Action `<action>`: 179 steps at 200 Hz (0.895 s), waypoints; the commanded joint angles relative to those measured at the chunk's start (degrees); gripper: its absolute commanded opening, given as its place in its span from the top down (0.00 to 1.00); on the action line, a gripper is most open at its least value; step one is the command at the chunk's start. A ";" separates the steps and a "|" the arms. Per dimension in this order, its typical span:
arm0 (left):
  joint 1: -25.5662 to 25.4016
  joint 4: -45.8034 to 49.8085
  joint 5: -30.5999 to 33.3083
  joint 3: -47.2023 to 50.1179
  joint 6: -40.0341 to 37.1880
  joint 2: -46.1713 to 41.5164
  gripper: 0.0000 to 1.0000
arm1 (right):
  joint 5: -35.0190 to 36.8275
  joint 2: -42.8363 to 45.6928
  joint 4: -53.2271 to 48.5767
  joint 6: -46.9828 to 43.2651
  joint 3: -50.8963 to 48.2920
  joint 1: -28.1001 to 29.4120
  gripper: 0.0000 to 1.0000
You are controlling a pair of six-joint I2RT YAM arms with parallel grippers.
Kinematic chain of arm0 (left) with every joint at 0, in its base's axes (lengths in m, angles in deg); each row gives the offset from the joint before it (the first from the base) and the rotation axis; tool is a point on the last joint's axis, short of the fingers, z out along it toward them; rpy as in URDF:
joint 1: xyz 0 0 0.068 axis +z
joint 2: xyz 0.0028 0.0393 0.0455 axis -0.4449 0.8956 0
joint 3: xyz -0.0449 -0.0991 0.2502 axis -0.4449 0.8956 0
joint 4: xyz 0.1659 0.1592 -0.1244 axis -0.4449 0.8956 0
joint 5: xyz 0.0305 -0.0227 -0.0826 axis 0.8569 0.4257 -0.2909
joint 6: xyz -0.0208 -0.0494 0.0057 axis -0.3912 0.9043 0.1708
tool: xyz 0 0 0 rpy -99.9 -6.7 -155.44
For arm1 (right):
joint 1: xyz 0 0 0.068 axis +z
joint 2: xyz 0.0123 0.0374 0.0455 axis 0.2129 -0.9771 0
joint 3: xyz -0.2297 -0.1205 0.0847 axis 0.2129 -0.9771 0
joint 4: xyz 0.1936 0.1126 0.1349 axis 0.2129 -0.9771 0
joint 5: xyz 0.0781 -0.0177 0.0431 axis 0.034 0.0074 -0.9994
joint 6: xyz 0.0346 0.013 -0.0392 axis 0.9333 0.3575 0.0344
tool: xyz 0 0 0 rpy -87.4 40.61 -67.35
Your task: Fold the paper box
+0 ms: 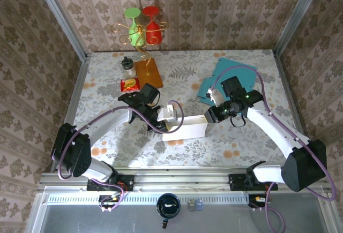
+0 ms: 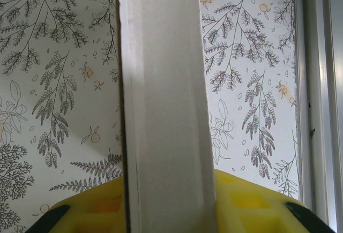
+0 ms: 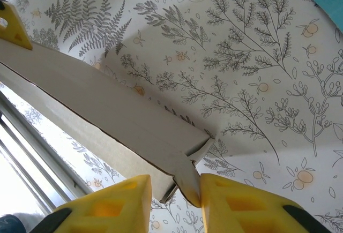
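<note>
Paper box (image 1: pixel 186 127) sits around the middle of the tabletop (image 1: pixel 252 152), a bit toward the near edge. We've got the left gripper (image 1: pixel 170 114) pinched narrow on its left wall and the right gripper (image 1: pixel 210 116) closing on the right end flap.

Left wrist view: the box (image 2: pixel 161 104) runs off top and bottom, covering the gap between the fingers (image 2: pixel 252 203). Right wrist view: its far end leaves the left edge, and the corner crops a teal sheet (image 3: pixel 329 0). From above, the print on the red packet (image 1: pixel 129 84) is too small to read.
</note>
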 commanded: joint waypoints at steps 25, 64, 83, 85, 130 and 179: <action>0.25 0.67 -1.87 -1.42 -0.54 0.30 0.73 | 2.40 -1.43 -1.08 -0.78 2.70 0.73 0.74; 0.25 0.62 -1.96 -1.42 -0.18 0.36 0.73 | 2.86 -1.79 -1.15 -0.91 3.32 0.93 0.80; 0.31 0.63 -1.96 -1.38 -0.14 0.37 0.73 | 3.03 -2.00 -1.56 -1.05 3.44 1.11 0.81; 0.31 0.55 -1.96 -1.44 -0.14 0.37 0.73 | 3.10 -2.03 -1.62 -1.00 3.43 1.11 0.82; 0.20 0.20 -1.81 -1.56 0.61 0.44 0.73 | 4.78 -1.93 -1.29 -0.86 3.12 1.72 0.85; 0.40 -1.89 -1.26 -1.72 4.98 0.98 0.76 | 10.69 -1.24 0.86 2.92 2.83 4.20 1.00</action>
